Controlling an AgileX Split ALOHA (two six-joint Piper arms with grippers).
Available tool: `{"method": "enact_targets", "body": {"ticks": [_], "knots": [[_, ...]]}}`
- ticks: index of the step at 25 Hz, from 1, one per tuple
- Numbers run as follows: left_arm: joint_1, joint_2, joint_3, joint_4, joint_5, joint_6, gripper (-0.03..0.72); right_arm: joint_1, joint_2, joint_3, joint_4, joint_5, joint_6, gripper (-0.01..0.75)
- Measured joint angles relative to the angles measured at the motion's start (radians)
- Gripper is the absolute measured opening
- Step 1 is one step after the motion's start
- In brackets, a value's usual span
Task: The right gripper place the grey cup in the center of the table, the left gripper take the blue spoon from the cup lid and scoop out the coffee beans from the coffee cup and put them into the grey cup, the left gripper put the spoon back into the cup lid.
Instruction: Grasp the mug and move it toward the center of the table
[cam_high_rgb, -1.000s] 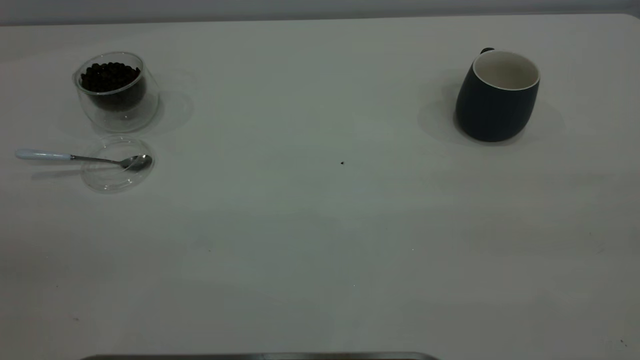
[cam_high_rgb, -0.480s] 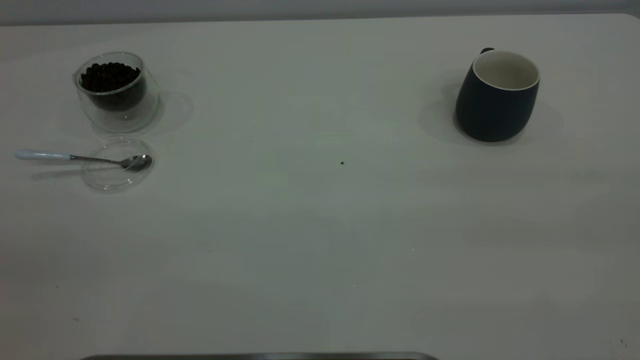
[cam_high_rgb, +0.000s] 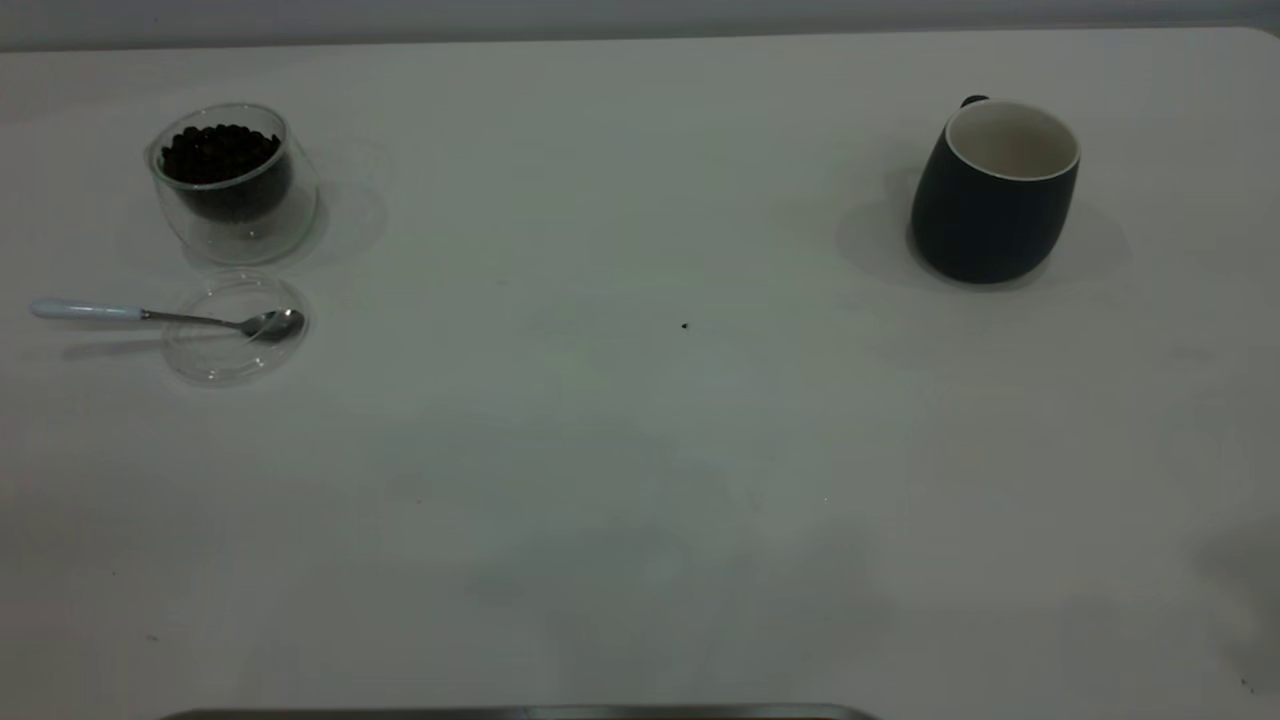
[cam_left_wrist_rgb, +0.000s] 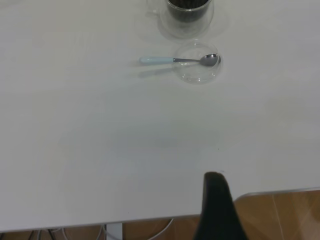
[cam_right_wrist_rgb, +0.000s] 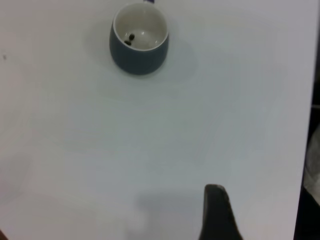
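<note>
We cannot tell either claw's state. On the counter (cam_high_rgb: 640, 450), the mug (cam_high_rgb: 995, 195) stands at two o'clock; the spoon (cam_high_rgb: 160, 316) rests on the lid (cam_high_rgb: 232, 352) at nine.

Exterior cam looks down at the table (cam_high_rgb: 640, 450) from the front, quite steep, wide enough to take almost whole top; far edge runs along the top of the pic. No arm shows in it.

Left wrist cam is high and back, off the near table edge, facing down and forward; only a dark finger of the left gripper (cam_left_wrist_rgb: 216, 207) shows. It shares w/ the exterior view the blue spoon (cam_high_rgb: 165, 316) (cam_left_wrist_rgb: 179, 60), the cup lid (cam_high_rgb: 232, 330) (cam_left_wrist_rgb: 200, 70) and part of the coffee cup (cam_high_rgb: 232, 182) (cam_left_wrist_rgb: 187, 15).

Right wrist cam is also high, facing down; a dark part of the right gripper (cam_right_wrist_rgb: 216, 212) shows. Shared w/ exterior: the grey cup (cam_high_rgb: 995, 190) (cam_right_wrist_rgb: 139, 39).
</note>
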Motion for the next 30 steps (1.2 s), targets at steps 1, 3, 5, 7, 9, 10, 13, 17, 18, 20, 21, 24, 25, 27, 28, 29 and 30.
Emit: {"method": "enact_targets", "body": {"ticks": [1,3,5,7,9,10,13,17,18,20,21,24,25,27,28,29,30], "knots": [[0.000,0.000,0.000,0.000,0.000,0.000,0.578,0.000,0.070,-0.024,0.008,-0.018,-0.036,0.459],[0.000,0.000,0.000,0.000,0.000,0.001,0.578,0.000,0.233,-0.084,0.018,-0.040,-0.121,0.459],[0.000,0.000,0.000,0.000,0.000,0.001,0.578,0.000,0.377,-0.145,0.020,-0.047,-0.207,0.459],[0.000,0.000,0.000,0.000,0.000,0.001,0.578,0.000,0.525,-0.216,0.028,-0.048,-0.294,0.459],[0.000,0.000,0.000,0.000,0.000,0.001,0.578,0.000,0.647,-0.283,0.036,-0.048,-0.398,0.459],[0.000,0.000,0.000,0.000,0.000,0.001,0.578,0.002,0.708,-0.319,0.039,-0.048,-0.450,0.459],[0.000,0.000,0.000,0.000,0.000,0.001,0.578,0.003,0.870,-0.419,0.042,-0.054,-0.604,0.459],[0.000,0.000,0.000,0.000,0.000,0.001,0.578,0.003,1.064,-0.531,0.042,-0.054,-0.807,0.459],[0.000,0.000,0.000,0.000,0.000,0.001,0.578,0.003,1.108,-0.557,0.042,-0.055,-0.838,0.459],[0.000,0.000,0.000,0.000,0.000,0.001,0.578,0.003,1.179,-0.601,0.042,-0.065,-0.892,0.459],[0.000,0.000,0.000,0.000,0.000,0.001,0.578,0.003,1.213,-0.623,0.042,-0.072,-0.917,0.459],[0.000,0.000,0.000,0.000,0.000,0.001,0.578,0.006,1.284,-0.667,0.053,-0.108,-1.017,0.459],[0.000,0.000,0.000,0.000,0.000,0.001,0.578,0.010,1.302,-0.677,0.062,-0.123,-1.052,0.459],[0.000,0.000,0.000,0.000,0.000,0.000,0.578,0.024,1.326,-0.688,0.076,-0.158,-1.129,0.459],[0.000,0.000,0.000,0.000,0.000,0.000,0.578,0.032,1.336,-0.690,0.083,-0.177,-1.162,0.459],[0.000,0.000,0.000,0.000,0.000,0.000,0.578,0.038,1.343,-0.691,0.091,-0.203,-1.186,0.459],[0.000,0.000,0.000,0.000,0.000,0.000,0.578,0.046,1.349,-0.693,0.098,-0.231,-1.207,0.459]]}}
